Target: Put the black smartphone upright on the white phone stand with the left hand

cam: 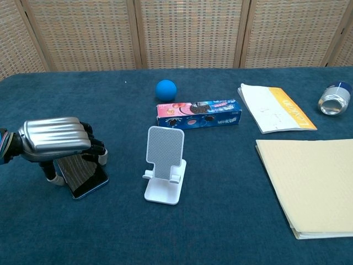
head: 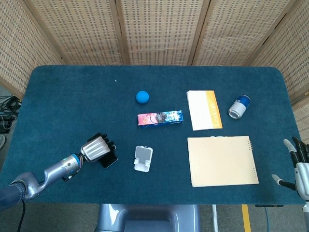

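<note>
Left hand (cam: pixel 54 143) was seen curled over the black smartphone (cam: pixel 83 175), fingers closed around its edges; the phone lay flat on the table (cam: pixel 220 232), just left of the white phone stand (cam: pixel 164 164). Right hand (head: pixel 298 164) was noted open, empty, at the table's right edge.

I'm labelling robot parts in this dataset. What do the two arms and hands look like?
The left hand has a ribbed silver metal back, black fingers with pale tips, and a blue-ringed wrist on a silver-grey arm. The right hand, at the frame edge, shows grey-white and black fingers.
</note>
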`<state>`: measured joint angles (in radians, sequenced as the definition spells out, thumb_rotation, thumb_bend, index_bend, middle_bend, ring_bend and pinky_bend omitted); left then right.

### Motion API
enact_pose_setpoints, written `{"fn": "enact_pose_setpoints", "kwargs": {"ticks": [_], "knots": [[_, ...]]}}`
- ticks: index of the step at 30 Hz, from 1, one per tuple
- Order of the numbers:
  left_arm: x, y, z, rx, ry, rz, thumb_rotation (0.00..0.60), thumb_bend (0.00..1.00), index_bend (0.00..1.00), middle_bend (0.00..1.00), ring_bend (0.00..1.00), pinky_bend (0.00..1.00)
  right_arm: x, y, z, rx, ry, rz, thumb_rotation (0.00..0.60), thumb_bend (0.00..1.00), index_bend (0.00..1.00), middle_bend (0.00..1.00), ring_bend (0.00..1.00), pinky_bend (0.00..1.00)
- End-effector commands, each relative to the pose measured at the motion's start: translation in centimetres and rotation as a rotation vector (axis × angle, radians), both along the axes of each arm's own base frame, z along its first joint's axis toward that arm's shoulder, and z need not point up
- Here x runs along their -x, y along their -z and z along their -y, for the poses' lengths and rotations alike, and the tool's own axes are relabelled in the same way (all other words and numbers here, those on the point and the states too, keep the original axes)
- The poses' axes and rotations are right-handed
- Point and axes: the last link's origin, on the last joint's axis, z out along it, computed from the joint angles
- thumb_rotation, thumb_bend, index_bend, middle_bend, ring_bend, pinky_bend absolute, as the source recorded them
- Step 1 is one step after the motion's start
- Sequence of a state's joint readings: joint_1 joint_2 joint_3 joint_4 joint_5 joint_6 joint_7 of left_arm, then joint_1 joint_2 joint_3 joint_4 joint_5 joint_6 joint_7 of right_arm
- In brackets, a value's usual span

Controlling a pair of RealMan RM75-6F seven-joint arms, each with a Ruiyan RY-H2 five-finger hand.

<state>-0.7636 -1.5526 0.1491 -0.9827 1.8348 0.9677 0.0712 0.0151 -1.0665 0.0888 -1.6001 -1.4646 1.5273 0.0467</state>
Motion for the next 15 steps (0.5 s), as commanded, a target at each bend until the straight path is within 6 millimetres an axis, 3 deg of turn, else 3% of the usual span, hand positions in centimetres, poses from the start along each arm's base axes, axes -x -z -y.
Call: {"fn": "enact_pose_setpoints", "kwargs": {"ticks": [1,4,15], "knots": [[0.1,-0.2,0.0,-0.007,0.004,0.006,0.6,0.07,0.63,0.49,0.53,0.36,0.0,0.0,0.0,0.0,0.0,0.0,0.6,0.0,0.09,0.0,0.0,0.0],[-0.1,-0.7,-0.1,-0.021,0.019,0.024,0.6,0.08,0.63,0.49,0.53,0.36,0.0,0.0,0.0,0.001,0.0,0.001,0.6,0.0,0.09,0.0,0.0,0.0],[-2.7,-6.0,-0.4,-0.167,0.187,0.118,0.6,0.08,0.63,0.49,0.53,0.36,-0.1,-0.2,-0.2,0.003,-0.007,0.012,0.6,0.0,0.09,0.0,0.0,0.0]]}}
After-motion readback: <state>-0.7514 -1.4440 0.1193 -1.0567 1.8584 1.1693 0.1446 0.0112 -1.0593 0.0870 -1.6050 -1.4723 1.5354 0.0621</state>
